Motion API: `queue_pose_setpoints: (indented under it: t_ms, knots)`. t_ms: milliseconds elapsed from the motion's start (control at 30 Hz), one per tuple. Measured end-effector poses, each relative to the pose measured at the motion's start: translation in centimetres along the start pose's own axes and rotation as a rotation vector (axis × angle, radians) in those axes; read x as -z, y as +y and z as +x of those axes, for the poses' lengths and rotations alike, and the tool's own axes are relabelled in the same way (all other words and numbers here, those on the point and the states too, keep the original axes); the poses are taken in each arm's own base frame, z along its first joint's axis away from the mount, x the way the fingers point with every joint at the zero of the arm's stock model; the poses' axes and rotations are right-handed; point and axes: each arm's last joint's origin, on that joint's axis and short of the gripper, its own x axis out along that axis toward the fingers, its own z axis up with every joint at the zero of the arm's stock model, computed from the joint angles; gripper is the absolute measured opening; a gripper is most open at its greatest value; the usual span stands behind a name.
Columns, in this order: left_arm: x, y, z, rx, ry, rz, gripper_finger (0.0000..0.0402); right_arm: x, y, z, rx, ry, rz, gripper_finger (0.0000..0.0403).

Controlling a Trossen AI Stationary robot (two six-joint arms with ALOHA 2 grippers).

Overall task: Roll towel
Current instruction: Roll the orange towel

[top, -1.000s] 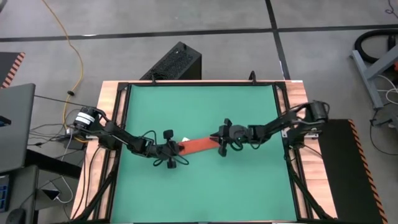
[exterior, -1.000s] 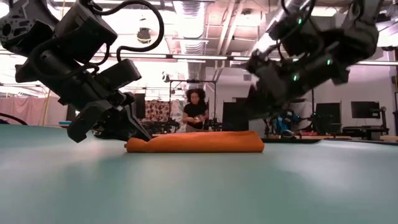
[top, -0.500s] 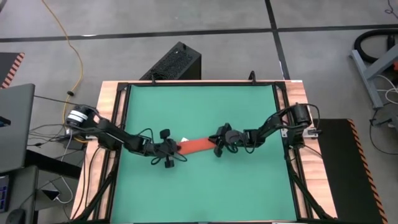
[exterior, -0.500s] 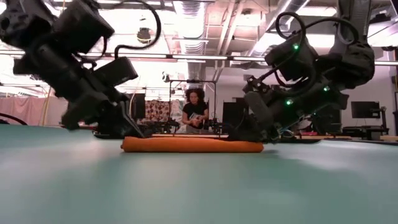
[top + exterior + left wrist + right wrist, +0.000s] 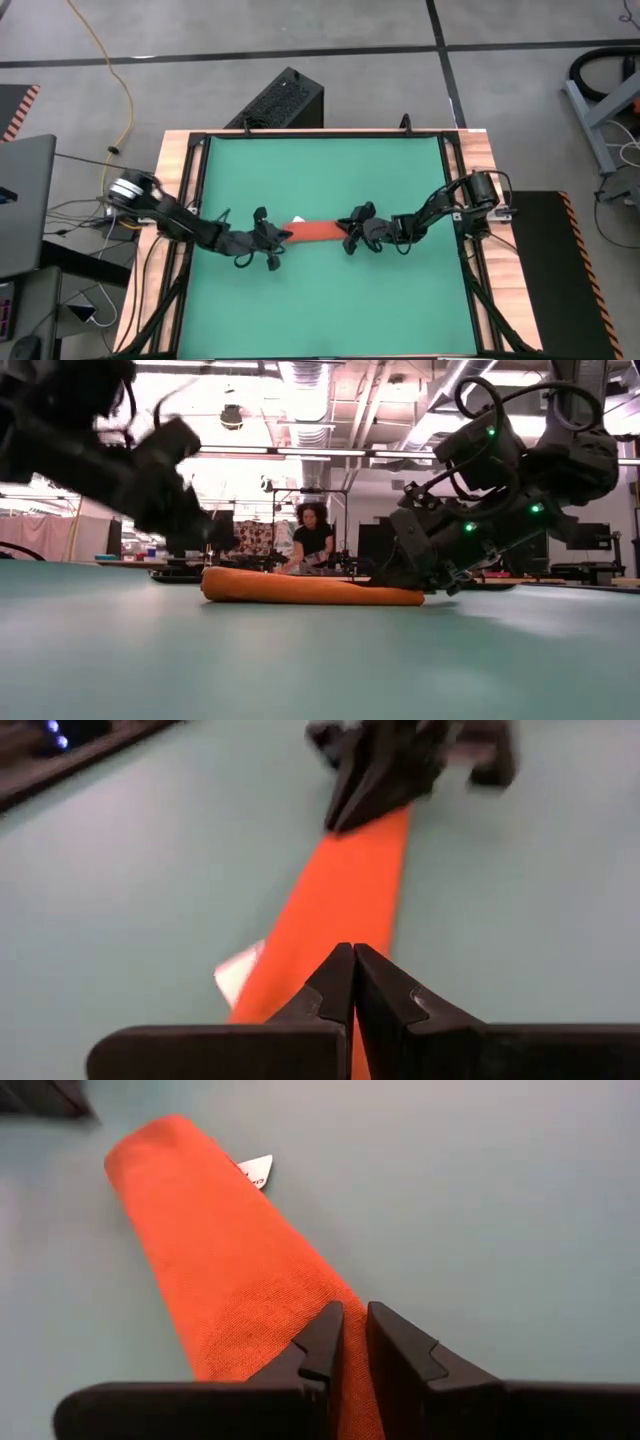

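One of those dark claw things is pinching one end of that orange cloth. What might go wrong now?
The towel is already a long thin roll on the green table, with the left tool shut above one end and the right tool at the other. If the right one pulls or lifts alone, the roll may loosen. The white tag sticks out and might catch.

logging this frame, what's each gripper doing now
left gripper: shut, empty, above the towel
right gripper: shut on the towel's other end
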Motion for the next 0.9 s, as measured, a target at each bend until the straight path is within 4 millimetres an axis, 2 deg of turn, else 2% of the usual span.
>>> queue_pose_setpoints:
  t_ms: [133, 267, 467, 667, 800, 900]
  knots:
    - [2.1, -0.2, 1.4, -0.074, 0.02, 0.017, 0.0, 0.1, 0.1, -0.1, -0.001, -0.003, 0.009, 0.0073]
    - [2.8, -0.1, 2.2, -0.122, -0.005, 0.019, 0.0, 0.1, 0.3, -0.1, -0.008, -0.002, 0.005, 0.0073]
    - [3.7, 0.4, 2.5, -0.108, 0.082, -0.012, 0.0, -0.1, 0.7, -0.5, -0.024, -0.014, 0.0, 0.0073]
    - [4.4, 0.6, 2.5, -0.092, 0.161, -0.04, 0.0, -2.4, 1.2, -2.1, -0.023, -0.092, -0.044, 0.0073]
    - [4.6, 0.8, 2.5, -0.074, 0.192, -0.092, 0.0, -4.8, 2.1, -3.8, -0.021, -0.223, -0.077, 0.0073]
    - [4.6, 0.8, 2.5, -0.07, 0.194, -0.104, 0.0, -5.3, 2.8, -4.4, -0.023, -0.284, -0.138, 0.0073]
